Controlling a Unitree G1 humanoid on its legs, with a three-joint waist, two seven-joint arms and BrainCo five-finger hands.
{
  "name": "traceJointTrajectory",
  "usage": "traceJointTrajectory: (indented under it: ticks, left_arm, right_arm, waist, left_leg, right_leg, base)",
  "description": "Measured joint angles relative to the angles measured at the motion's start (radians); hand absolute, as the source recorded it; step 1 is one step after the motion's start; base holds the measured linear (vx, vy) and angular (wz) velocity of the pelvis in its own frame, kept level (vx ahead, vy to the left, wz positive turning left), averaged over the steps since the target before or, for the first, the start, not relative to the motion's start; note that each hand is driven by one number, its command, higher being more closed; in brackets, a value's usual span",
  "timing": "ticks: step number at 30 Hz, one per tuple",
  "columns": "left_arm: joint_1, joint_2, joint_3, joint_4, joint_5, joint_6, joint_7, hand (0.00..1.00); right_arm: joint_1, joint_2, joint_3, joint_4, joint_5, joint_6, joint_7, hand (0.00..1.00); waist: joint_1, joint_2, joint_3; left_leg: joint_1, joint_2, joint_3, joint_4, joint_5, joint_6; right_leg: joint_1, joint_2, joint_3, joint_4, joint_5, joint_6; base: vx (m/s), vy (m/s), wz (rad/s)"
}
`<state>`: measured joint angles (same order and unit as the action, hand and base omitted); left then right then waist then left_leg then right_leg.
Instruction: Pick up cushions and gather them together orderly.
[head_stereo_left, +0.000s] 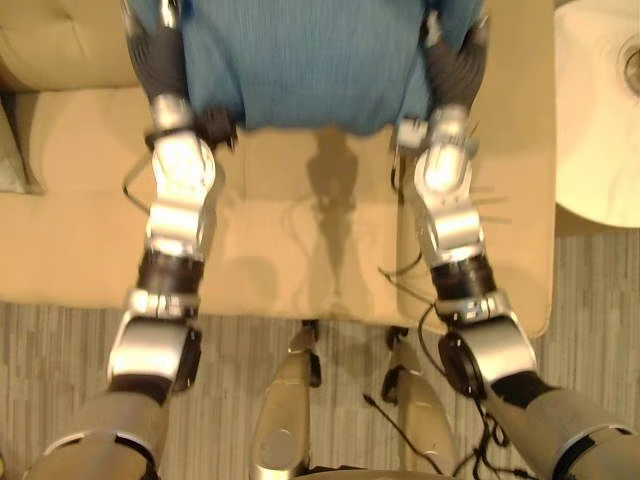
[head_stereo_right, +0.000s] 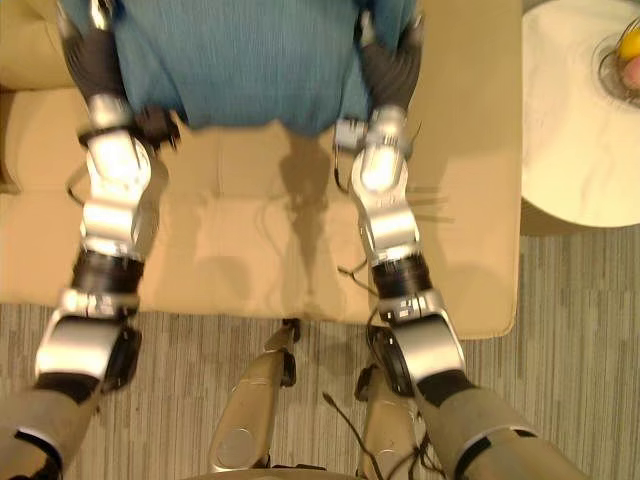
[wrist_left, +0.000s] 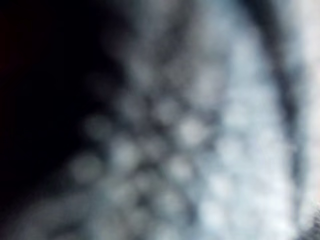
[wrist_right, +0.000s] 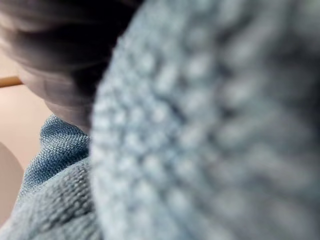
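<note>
Squarely between the robot's two hands sits a blue knit cushion (head_stereo_left: 310, 60), seen from the head camera at the far side of a tan sofa seat (head_stereo_left: 300, 250). The left hand (head_stereo_left: 160, 60) lies against the cushion's left edge and the right hand (head_stereo_left: 455, 70) against its right edge, each showing mainly its dark ribbed cover, with both silver-grey arms reaching straight forward over the seat. Whether either hand is clamped on the fabric or merely laid flat against it cannot be told, as the cushion and the upper border of the views hide the rest. Whether the cushion rests on the upholstery or is raised off it cannot be told either.

Both wrist views look from very close onto woven cloth. From the right wrist the blue knit weave is plain, with a patch of tan beyond it; from the left wrist the cloth is a pale blur.

At the seat's far left corner is a tufted tan upholstered piece (head_stereo_left: 60, 40), either a cushion or the sofa's back. To the right of the sofa stands a round white table (head_stereo_left: 590, 130) bearing a bowl (head_stereo_right: 615, 60) with something yellow in it. Grey striped carpet (head_stereo_left: 600, 330) covers the floor.
</note>
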<state>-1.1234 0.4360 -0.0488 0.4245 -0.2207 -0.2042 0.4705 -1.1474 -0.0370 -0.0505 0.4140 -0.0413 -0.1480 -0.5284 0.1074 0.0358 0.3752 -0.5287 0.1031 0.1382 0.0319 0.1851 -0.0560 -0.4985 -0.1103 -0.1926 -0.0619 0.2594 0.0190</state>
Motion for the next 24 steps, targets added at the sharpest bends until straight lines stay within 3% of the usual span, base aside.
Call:
traceJointTrajectory:
  ticks: [1,2,8,13,17,24]
  left_arm:
    - [-0.063,0.002,0.000,0.037,0.002,-0.001,0.005,1.00]
    - [-0.123,0.005,-0.001,0.080,0.012,-0.001,0.011,0.00]
    - [-0.300,0.007,0.000,0.259,0.025,0.004,0.008,0.00]
    - [-0.290,-0.020,0.083,0.339,0.018,0.021,-0.062,0.00]
    - [-0.180,-0.069,0.196,0.370,-0.005,0.046,-0.100,0.00]
    - [0.109,-0.149,0.252,0.369,-0.004,0.049,-0.119,0.00]
  right_arm:
    - [-0.045,0.000,-0.013,0.022,-0.001,0.000,-0.019,1.00]
    - [-0.086,-0.001,-0.023,0.038,-0.004,-0.001,-0.042,0.00]
    - [-0.195,-0.045,-0.073,0.183,0.011,-0.002,-0.075,0.00]
    - [-0.195,-0.081,-0.064,0.291,0.126,0.003,0.043,0.00]
    - [-0.137,-0.091,0.052,0.311,0.167,0.021,0.114,0.00]
    - [0.052,-0.069,0.176,0.301,0.158,0.046,0.181,0.00]
  waist:
    - [-0.012,0.000,0.007]
    - [-0.019,0.000,0.007]
    - [-0.042,-0.001,0.038]
    - [-0.041,-0.004,0.064]
    - [-0.046,-0.005,0.067]
    - [-0.058,-0.005,0.067]
  left_leg:
    - [-0.007,-0.001,-0.002,-0.020,0.012,0.001]
    - [-0.021,-0.004,-0.003,-0.048,0.030,0.001]
    - [-0.093,-0.002,-0.006,-0.124,0.081,0.001]
    - [-0.154,0.007,0.002,-0.122,0.082,0.001]
    - [-0.181,0.013,0.006,-0.118,0.081,0.000]
    - [-0.162,0.039,0.040,-0.093,0.072,-0.011]
  right_leg:
    - [-0.008,0.001,-0.004,-0.014,0.009,0.000]
    - [-0.030,0.002,-0.005,-0.025,0.017,0.002]
    - [-0.124,0.007,-0.017,-0.037,0.032,-0.005]
    - [-0.183,0.007,-0.024,-0.036,0.036,-0.003]
    - [-0.208,0.011,-0.022,-0.036,0.036,-0.002]
    - [-0.208,0.028,0.004,0.007,0.033,-0.003]
  base:
    - [-0.05,-0.004,0.06]
    - [-0.04,-0.009,0.02]
    - [-0.01,0.016,0.02]
    - [0.04,0.079,0.02]
    - [0.04,0.111,0.00]
    - [0.01,0.092,-0.10]
